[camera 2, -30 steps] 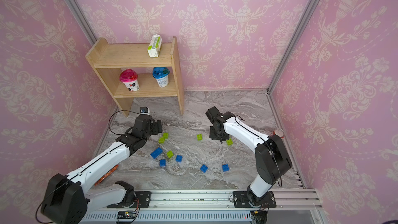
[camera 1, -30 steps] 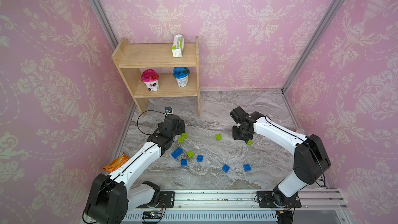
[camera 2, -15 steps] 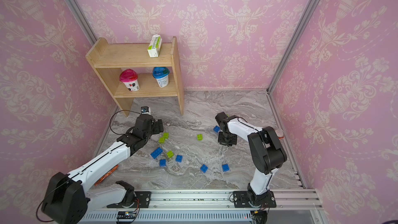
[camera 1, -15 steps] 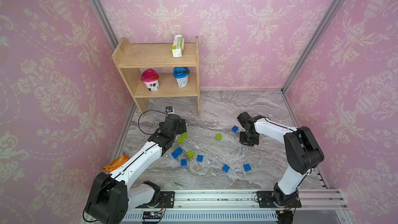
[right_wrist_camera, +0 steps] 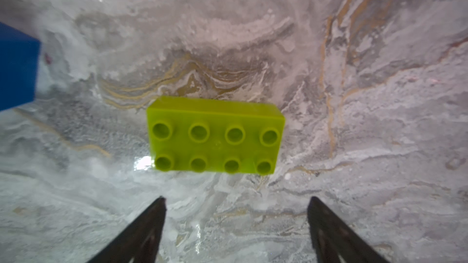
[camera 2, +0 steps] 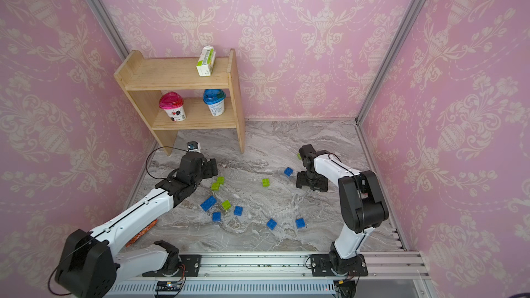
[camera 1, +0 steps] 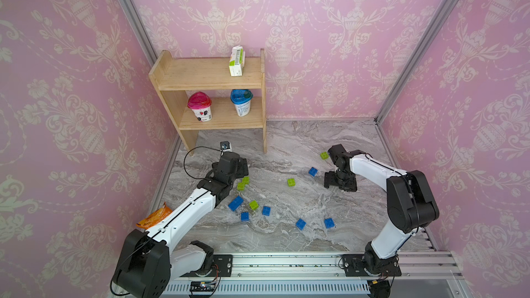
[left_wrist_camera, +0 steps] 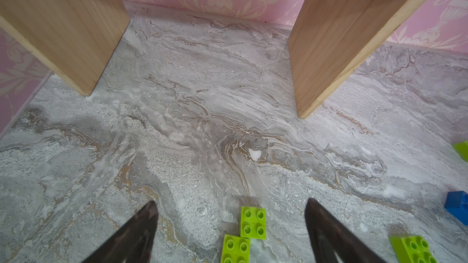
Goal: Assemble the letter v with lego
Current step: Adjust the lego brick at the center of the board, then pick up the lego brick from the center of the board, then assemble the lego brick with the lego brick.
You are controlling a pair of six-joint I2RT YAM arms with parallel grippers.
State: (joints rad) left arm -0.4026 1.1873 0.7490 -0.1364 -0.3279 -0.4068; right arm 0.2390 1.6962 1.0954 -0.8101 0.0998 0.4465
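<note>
Several small lego bricks, lime-green and blue, lie scattered on the marble floor. My left gripper is open, also seen as left gripper. Two square green bricks lie corner to corner on the floor between its fingers, and show as green bricks in both top views. My right gripper is open wide and empty, and a long green brick lies flat just ahead of its tips. In a top view the right gripper hangs low, with a blue brick close to its left.
A wooden shelf stands at the back left with two cups and a carton; its legs rise ahead of the left gripper. An orange snack packet lies by the left wall. More bricks lie front centre, and a green one behind the right arm.
My right gripper has moved right, uncovering a blue brick beside it, and its jaws have gone from partly open to wide open. The left arm has barely moved.
</note>
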